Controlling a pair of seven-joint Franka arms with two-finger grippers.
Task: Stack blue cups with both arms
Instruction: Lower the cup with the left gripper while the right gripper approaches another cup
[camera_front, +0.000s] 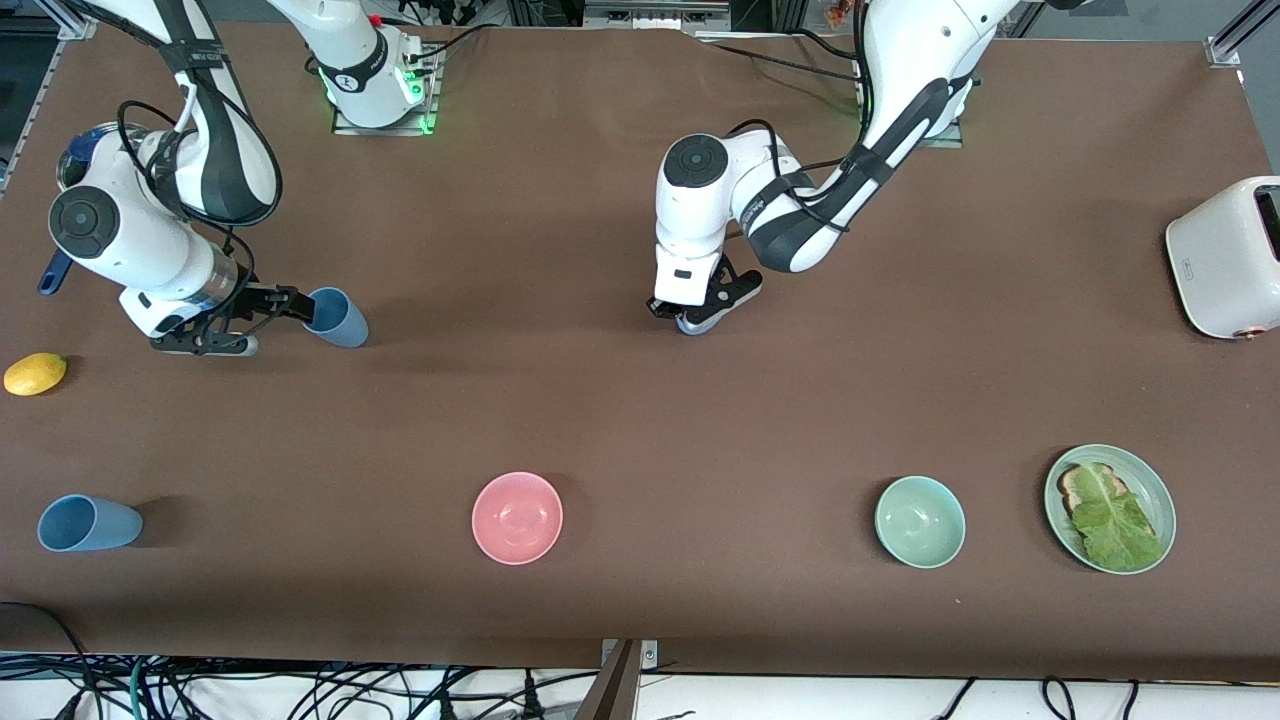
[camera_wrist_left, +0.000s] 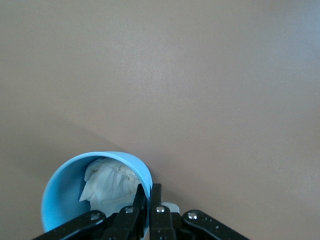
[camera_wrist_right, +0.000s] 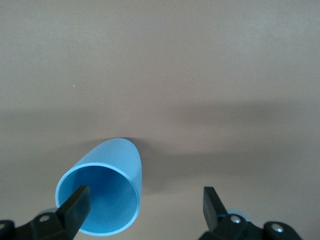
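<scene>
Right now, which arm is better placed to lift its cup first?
Left, probably. The left gripper is shut on the rim of the paper-filled cup; the right gripper is open at the empty cup, not gripping yet.

On the table (camera_front: 640, 420), one cup (camera_front: 88, 523) lies at eight o'clock, lemon (camera_front: 35, 374) at nine, another cup (camera_front: 337, 317) at ten, a third cup (camera_wrist_left: 65, 200) in the left gripper (camera_front: 692, 318) at centre, bowls (camera_front: 517, 517) (camera_front: 920, 521) at six and five, plate (camera_front: 1160, 490) at four, toaster (camera_front: 1225, 255) at three.

The matte light-blue tumbler (camera_wrist_left: 95, 192) pinched at its rim by the left gripper (camera_wrist_left: 148, 210) is cut off by the wrist view's edge, and its base is hidden under crumpled white paper (camera_wrist_left: 107, 182). From the front, that gripper (camera_front: 690, 318) hides the tumbler.
</scene>
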